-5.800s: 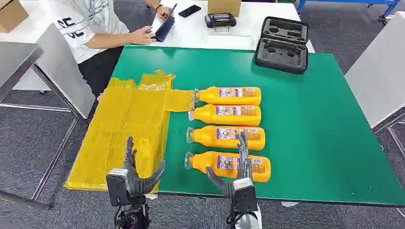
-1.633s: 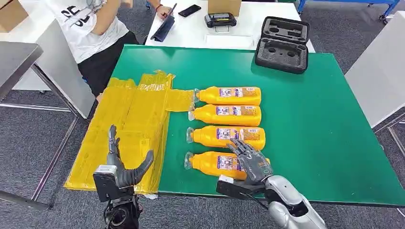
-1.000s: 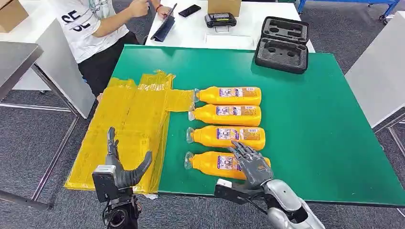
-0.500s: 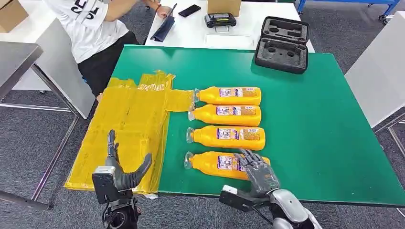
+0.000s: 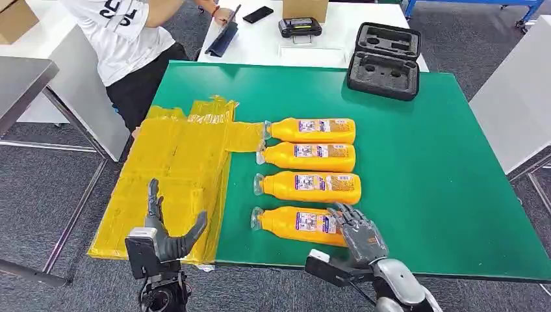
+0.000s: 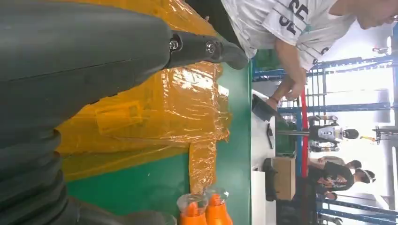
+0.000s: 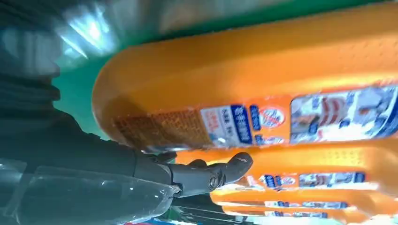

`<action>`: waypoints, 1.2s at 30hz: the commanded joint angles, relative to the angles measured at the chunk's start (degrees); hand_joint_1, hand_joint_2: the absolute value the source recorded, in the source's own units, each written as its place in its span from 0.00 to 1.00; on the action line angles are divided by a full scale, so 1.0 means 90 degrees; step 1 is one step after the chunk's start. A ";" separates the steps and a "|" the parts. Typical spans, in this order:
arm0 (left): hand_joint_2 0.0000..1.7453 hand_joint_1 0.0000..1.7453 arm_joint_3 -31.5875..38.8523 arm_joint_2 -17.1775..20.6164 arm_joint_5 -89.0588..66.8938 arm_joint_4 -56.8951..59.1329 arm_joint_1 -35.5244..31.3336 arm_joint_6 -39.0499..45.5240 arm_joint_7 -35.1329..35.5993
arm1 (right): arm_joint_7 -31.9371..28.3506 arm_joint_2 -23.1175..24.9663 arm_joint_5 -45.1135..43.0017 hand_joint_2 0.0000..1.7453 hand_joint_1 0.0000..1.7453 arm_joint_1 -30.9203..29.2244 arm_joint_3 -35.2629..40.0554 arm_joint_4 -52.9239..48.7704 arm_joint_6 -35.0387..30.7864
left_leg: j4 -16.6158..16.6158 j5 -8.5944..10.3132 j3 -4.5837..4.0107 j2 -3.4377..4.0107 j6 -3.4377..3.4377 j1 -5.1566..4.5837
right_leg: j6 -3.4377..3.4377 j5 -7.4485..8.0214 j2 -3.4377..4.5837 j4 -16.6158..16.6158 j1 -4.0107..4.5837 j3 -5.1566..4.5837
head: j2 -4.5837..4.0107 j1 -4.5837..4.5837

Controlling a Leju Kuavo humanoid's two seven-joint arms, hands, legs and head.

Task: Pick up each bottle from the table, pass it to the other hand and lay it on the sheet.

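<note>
Bottles: you've got four orange ones lying on their sides in a column on the green table (image 5: 422, 162), caps pointing left toward the sheet.
Nearest bottle (image 5: 295, 223): closest to the table's near edge; your right hand covers its base end.
Second bottle (image 5: 308, 186): just beyond it, separate from the hand.
Third bottle (image 5: 307, 156): next one out, cap right beside the sheet's strip.
Far bottle (image 5: 312, 130): last in the column, cap meeting the strip of sheet that sticks out to the right.
Sheet (image 5: 175, 169): crinkled yellow plastic over the left part of the table, draping past the left edge; no bottle on it.
Right hand (image 5: 359, 233): palm down over the nearest bottle's base, fingers draped across the top. In the wrist view the thumb (image 7: 206, 176) sits alongside the bottle body. You can't tell if it's actually gripping.
Left hand (image 5: 167, 234): at the near edge over the sheet's near corner, fingers up and spread wide, thumb out to the right, nothing in it.
Black case (image 5: 384, 60): open, far side of the table.
Person (image 5: 127, 36): white shirt, at the far left by the white table.
</note>
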 commanded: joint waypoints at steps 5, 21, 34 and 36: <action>1.00 0.00 0.0251 -0.0021 -0.0038 0.0082 -0.0042 -0.0058 0.0017 | -0.0021 0.0274 0.0061 1.00 0.00 -0.0237 -0.0175 0.0129 -0.0002 | -0.0004 -0.0009 0.0024 0.0008 -0.0008 0.0002 | -0.0008 -0.0008 0.0008 -0.0002 0.0003 0.0020 | 0.0000 0.0000; 1.00 0.00 0.0179 -0.0054 0.0013 0.0194 -0.0149 0.0006 0.0096 | -0.0007 0.0772 -0.0146 1.00 0.00 -0.0664 -0.0398 0.1029 0.0204 | -0.0007 -0.0003 0.0017 0.0007 -0.0006 0.0004 | -0.0006 -0.0001 0.0008 -0.0007 0.0004 0.0015 | 0.0000 0.0000; 1.00 0.00 0.0175 -0.0034 0.0037 0.0303 -0.0152 0.0007 0.0120 | -0.0037 0.0858 -0.0132 1.00 0.00 -0.0826 -0.0378 0.1807 0.0296 | -0.0009 -0.0007 0.0031 0.0007 -0.0008 0.0005 | -0.0008 -0.0005 0.0007 -0.0011 0.0005 0.0029 | 0.0000 0.0000; 1.00 0.00 0.0192 -0.0040 0.0040 0.0302 -0.0153 0.0012 0.0120 | -0.0063 0.0883 -0.0121 1.00 0.00 -0.0883 -0.0314 0.1936 0.0341 | -0.0013 -0.0010 0.0048 0.0008 -0.0010 0.0005 | -0.0012 -0.0008 0.0009 -0.0013 0.0006 0.0044 | 0.0000 0.0000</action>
